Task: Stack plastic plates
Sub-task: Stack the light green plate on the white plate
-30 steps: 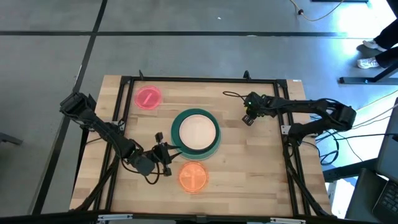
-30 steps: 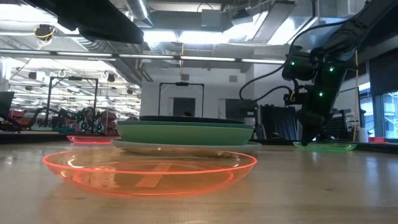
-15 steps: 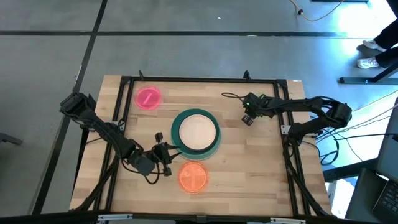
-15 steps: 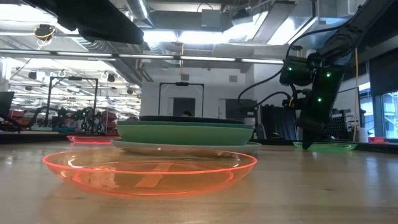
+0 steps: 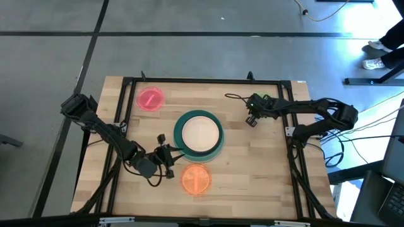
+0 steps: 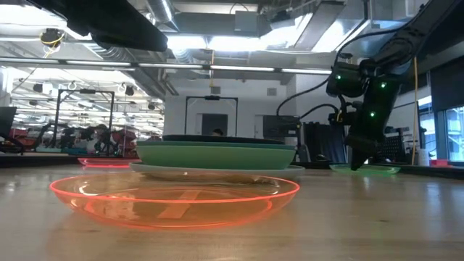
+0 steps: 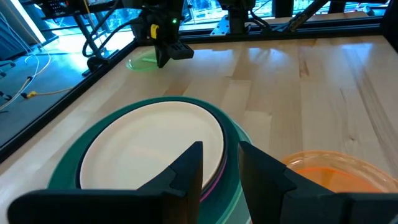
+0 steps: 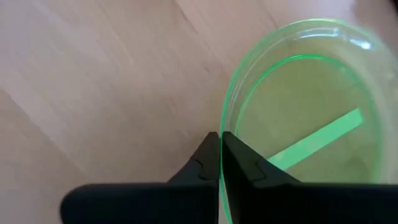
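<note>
A stack of plastic plates stands mid-table, a whitish plate on top and magenta, teal and green rims below it. A pink plate lies at the far left and a clear orange plate near the front edge. A clear green plate lies flat on the table at the far right. My right gripper is shut on its rim. My left gripper hangs open beside the stack's left rim with nothing between its fingers. My right gripper pinches the green plate's raised rim between its two fingers, one inside the rim and one outside, on the side toward the stack. The fingers slant steeply down from above. The plate's base rests on the table.
A black frame runs round the wooden table. Bare wood lies to the right of the stack and of the orange plate. Cables trail near the right arm at the far edge.
My right gripper has shut on the green plate's rim, after standing open over it. In the low view the green plate has slid a little toward the stack. The left arm has kept still.
</note>
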Tool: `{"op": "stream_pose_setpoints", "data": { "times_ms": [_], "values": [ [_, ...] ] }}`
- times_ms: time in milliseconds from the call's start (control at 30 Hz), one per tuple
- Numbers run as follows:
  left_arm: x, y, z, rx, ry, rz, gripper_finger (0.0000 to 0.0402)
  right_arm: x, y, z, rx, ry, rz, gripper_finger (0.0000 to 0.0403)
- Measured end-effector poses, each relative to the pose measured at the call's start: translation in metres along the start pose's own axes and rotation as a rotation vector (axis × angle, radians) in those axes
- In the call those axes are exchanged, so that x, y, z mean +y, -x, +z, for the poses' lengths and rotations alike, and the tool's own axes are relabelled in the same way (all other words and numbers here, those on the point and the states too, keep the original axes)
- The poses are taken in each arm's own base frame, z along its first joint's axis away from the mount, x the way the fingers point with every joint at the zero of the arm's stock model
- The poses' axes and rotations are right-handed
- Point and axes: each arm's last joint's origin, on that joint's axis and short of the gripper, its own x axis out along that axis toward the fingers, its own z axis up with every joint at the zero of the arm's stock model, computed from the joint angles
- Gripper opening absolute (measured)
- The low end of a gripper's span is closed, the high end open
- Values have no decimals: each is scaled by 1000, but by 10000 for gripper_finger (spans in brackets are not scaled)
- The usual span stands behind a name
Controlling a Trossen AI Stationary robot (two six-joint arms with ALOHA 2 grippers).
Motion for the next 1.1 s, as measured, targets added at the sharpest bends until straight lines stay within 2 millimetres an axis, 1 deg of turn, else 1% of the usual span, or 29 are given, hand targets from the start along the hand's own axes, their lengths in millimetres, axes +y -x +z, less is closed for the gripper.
{"op": "stream_pose_setpoints", "data": {
  "times_ms": [100, 200, 467, 633, 833, 1000, 1100],
  "values": [
    [0, 0, 0, 0, 0, 0, 94, 8, 10, 3, -48, 40, 21, 5],
    [0, 0, 0, 0, 0, 1, 94, 20, 27, 12, -138, 98, 55, 5],
    [1, -1, 0, 1, 3, 4, 94, 62, 80, 32, -361, 264, 181, 2],
    [1, -1, 0, 1, 4, 4, 94, 91, 105, 35, -503, 387, 266, 2],
    [1, -1, 0, 1, 4, 4, 94, 116, 125, 33, -667, 513, 416, 1],
    [1, -1, 0, 1, 4, 4, 94, 128, 137, 33, -776, 568, 556, 2],
    [1, -1, 0, 1, 4, 4, 94, 133, 139, 37, -826, 584, 617, 2]
  ]
}}
